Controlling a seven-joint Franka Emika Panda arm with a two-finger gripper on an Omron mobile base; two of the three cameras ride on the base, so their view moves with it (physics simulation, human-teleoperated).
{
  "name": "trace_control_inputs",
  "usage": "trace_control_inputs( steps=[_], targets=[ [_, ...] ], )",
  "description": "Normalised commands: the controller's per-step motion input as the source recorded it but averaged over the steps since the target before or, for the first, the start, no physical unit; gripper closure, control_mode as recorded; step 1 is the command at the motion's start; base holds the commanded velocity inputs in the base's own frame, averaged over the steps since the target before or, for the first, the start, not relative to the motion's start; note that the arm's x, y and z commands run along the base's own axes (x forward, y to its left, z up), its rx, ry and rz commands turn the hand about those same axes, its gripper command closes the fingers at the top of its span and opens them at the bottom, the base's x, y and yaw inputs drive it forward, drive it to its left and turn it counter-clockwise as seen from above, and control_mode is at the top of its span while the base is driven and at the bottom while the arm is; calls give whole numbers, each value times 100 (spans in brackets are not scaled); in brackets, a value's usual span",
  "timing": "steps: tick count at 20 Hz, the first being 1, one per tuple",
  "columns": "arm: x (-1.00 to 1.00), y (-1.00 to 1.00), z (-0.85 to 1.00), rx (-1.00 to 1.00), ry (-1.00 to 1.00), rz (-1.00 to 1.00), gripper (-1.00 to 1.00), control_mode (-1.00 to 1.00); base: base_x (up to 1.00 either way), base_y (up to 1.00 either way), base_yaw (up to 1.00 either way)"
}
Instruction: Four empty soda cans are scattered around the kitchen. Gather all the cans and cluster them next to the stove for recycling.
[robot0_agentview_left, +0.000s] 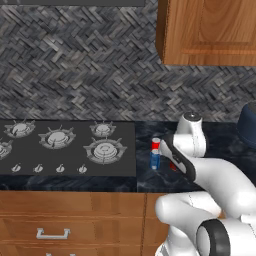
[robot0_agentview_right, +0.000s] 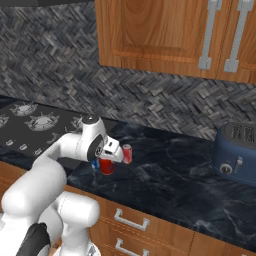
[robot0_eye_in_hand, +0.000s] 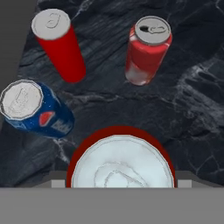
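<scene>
Up close, the gripper (robot0_eye_in_hand: 118, 186) straddles a red can (robot0_eye_in_hand: 120, 164), whether clamped or loose unclear. Beyond, on glossy black marble counter (robot0_agentview_right: 170, 175), stand a blue can (robot0_eye_in_hand: 35, 109) and two red ones beside the flat black stove (robot0_agentview_left: 65, 145), before herringbone tile.

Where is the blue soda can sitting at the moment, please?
The blue soda can stands on the dark counter just right of the stove, in the left base view, with a red can directly behind it.
</scene>
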Motion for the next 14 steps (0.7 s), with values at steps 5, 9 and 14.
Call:
trace_control_inputs(
  steps=[5,9,14],
  targets=[
    [13,-2,-18,1,0,0,100,-100,0,0,0],
    [9,-4,-20,0,0,0,100,-100,0,0,0],
    [18,-1,-16,0,0,0,100,-100,0,0,0]
  ],
)
